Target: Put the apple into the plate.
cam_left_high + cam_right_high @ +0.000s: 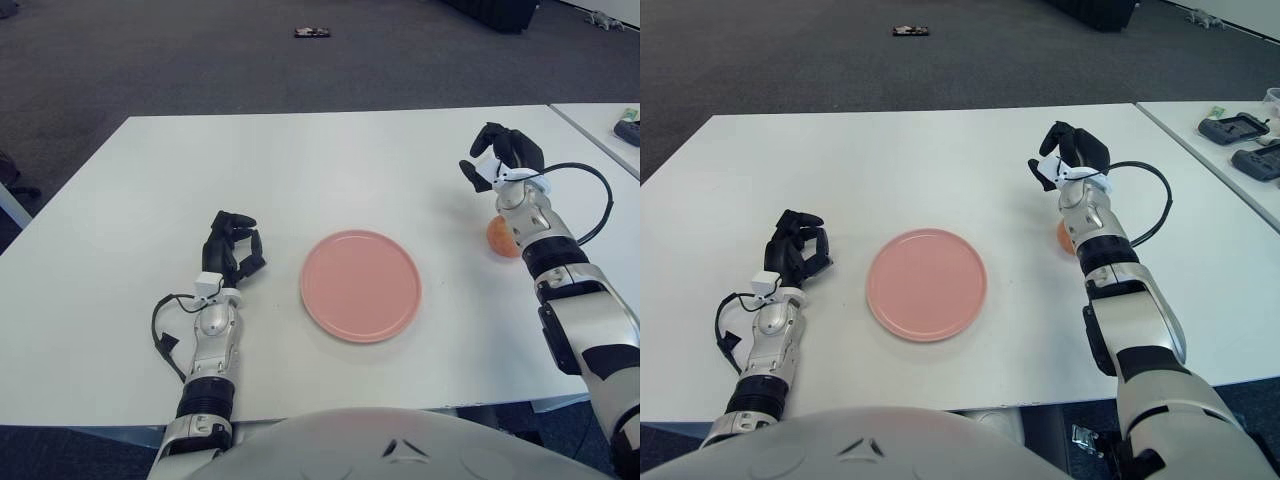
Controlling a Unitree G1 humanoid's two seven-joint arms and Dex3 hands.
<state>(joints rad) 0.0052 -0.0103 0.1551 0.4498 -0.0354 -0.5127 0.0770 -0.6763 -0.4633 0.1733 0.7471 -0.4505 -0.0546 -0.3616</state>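
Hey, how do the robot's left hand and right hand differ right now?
The left hand shows left of the pink plate, fingers curled; the right hand is raised past the apple, fingers also curled and holding nothing. The left shows beside no object; the right's wrist partly hides the apple. Both are black, over the white table.

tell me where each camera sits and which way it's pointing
Left eye view: on the robot's head, facing forward and down at the white table; shows the left hand left of the pink plate, the right hand raised beyond the apple, both forearms and the torso's top edge.
Right eye view: same head, slightly to the right, same aim; same body parts show.
Shared: table, plate, apple, both hands, dark carpet behind.
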